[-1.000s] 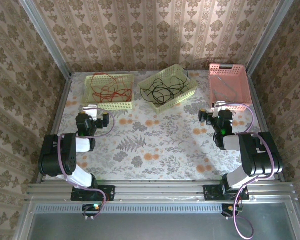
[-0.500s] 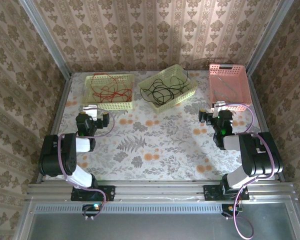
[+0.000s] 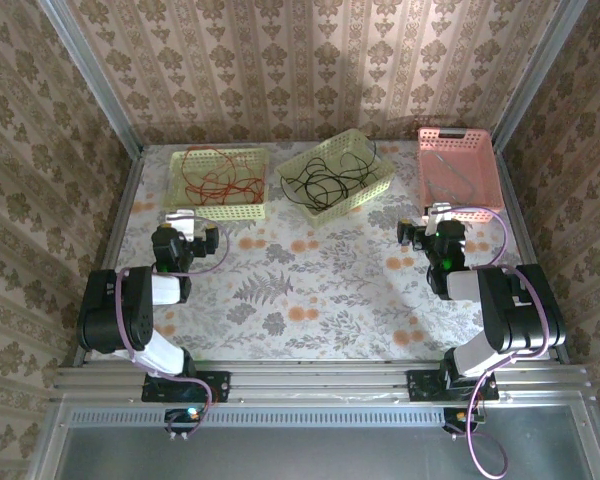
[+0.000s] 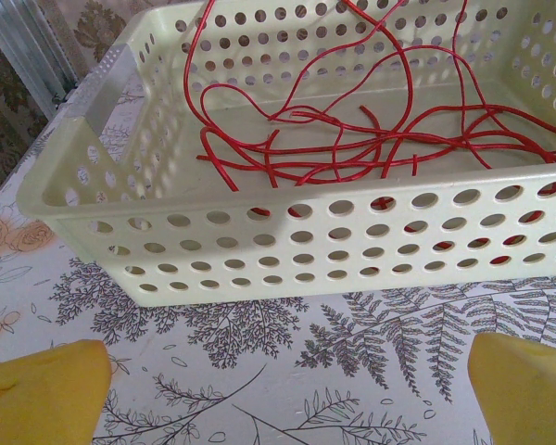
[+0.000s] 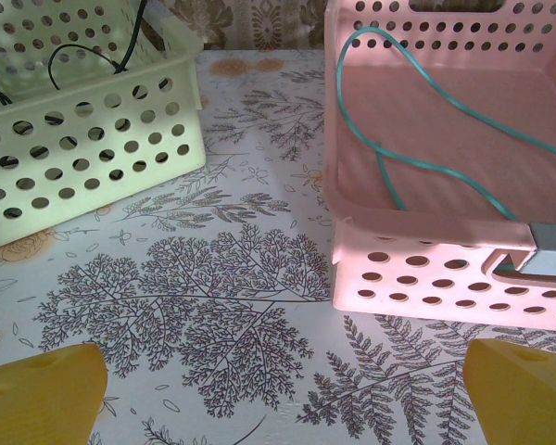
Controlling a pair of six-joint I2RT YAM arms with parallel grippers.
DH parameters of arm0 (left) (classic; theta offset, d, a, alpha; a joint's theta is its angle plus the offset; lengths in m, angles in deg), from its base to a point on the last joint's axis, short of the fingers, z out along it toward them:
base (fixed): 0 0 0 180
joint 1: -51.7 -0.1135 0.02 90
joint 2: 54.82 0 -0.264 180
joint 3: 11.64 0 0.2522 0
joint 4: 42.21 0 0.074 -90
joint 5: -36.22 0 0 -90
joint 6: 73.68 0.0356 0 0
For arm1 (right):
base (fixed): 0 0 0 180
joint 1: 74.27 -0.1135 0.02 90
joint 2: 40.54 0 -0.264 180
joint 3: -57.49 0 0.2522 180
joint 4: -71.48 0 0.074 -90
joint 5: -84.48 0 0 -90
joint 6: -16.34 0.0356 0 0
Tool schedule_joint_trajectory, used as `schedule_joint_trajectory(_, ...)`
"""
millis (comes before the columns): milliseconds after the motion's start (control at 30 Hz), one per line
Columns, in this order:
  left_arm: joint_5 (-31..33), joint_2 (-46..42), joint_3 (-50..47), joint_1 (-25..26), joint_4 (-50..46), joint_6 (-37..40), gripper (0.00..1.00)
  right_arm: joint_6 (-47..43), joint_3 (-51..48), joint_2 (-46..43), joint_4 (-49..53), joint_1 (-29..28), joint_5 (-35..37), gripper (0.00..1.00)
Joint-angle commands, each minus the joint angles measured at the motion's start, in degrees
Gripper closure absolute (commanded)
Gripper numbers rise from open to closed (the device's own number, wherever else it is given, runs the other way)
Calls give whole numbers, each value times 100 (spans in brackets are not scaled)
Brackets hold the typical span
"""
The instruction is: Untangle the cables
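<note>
- Our left fingers (image 4: pixel 46 389) gape empty; red cables (image 4: pixel 371 148) lie straight ahead, left of the middle basket (image 3: pixel 365 198).
- Right fingers (image 5: pixel 37 385) gape too; green cable (image 5: pixel 417 165) lies right of it.

left basket (image 4: pixel 259 250): pale yellow-green, I'd call it cream-lime
red cables (image 3: pixel 216 178): bright red, all of them in my left wrist view
middle basket (image 5: pixel 83 158): pale green
black cables (image 3: pixel 325 182): black
right basket (image 5: pixel 426 278): pink
green cable (image 5: pixel 424 167): teal green
tablecloth (image 3: pixel 310 290): white, grey fern print, orange flowers
wallpaper (image 3: pixel 310 70): beige stripes with brown damask motifs
left gripper fingers (image 4: pixel 42 389): yellow
right gripper fingers (image 5: pixel 37 385): yellow
arms (image 3: pixel 130 300): black with white, I read
hoses (image 3: pixel 500 235): lilac
frame (image 3: pixel 320 380): silver
</note>
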Motion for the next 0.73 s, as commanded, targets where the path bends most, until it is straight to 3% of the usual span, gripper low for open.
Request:
schedule_joint_trajectory(0,-20,-29,65,8,-95,-19,0,87,-8,-58,-12,-31,-36,0)
schedule_joint_trajectory(700,-16,-24,66,8,-95,-19,0,74,12,-49,18,-52,7,0)
